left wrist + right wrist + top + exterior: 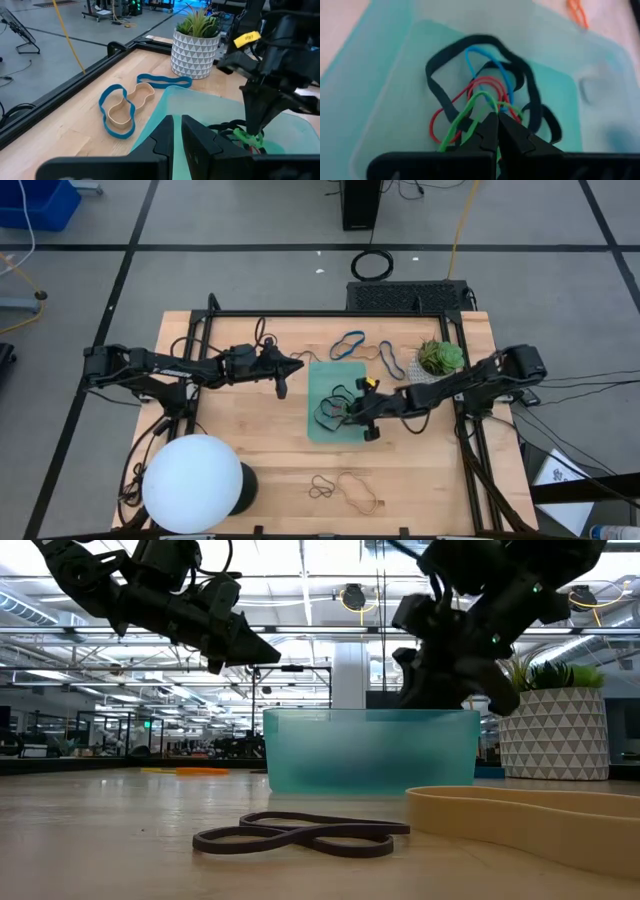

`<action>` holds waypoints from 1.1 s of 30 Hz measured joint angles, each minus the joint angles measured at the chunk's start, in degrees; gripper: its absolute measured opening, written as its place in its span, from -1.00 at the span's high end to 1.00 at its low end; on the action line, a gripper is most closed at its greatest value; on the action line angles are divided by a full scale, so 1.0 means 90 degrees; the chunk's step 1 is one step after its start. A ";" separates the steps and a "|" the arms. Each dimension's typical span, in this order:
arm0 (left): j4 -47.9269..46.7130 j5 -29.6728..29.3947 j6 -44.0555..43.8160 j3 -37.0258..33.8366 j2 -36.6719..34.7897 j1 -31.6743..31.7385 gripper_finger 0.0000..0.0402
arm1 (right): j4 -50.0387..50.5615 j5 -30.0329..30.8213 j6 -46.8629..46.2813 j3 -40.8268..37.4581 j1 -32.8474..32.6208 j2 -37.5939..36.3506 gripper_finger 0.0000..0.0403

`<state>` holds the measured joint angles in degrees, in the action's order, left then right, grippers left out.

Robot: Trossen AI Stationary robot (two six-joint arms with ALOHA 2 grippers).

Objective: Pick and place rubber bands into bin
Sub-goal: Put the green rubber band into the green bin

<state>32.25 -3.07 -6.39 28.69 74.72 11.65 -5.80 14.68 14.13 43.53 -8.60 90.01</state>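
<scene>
The teal bin [318, 430] stands mid-table and holds black [432, 80], blue, red and green rubber bands. My right gripper [496, 120] is low inside the bin, shut on the green rubber band [479, 100]; it also shows in the left wrist view [250, 131]. My left gripper [297, 367] hovers slightly open and empty above the table, just off the bin's left rim. Two blue bands [116, 112] and a tan one [131, 102] lie flat on the table beyond the bin. More bands [345, 488] lie flat near the table's near edge. My right gripper pinches a strand of the green rubber band [489, 111] between its two fingertips. The fingers come slanting down from the table's right side. The rest of the band lies slack on the pile of bands on the bin's floor.
A potted plant in a white patterned pot [438, 360] stands right of the bin at the back. A large white ball on a dark base [195, 480] stands at the near left. A black frame [330, 313] runs around the table's edges.
</scene>
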 joint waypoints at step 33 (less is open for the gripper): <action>0.0005 0.0000 0.0000 0.0000 0.0000 -0.0001 0.79 | -0.0041 0.0015 -0.0328 0.0002 -0.0024 -0.0032 0.26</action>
<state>32.29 -3.07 -6.39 28.69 74.72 11.64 -6.17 14.81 11.18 43.55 -8.81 89.72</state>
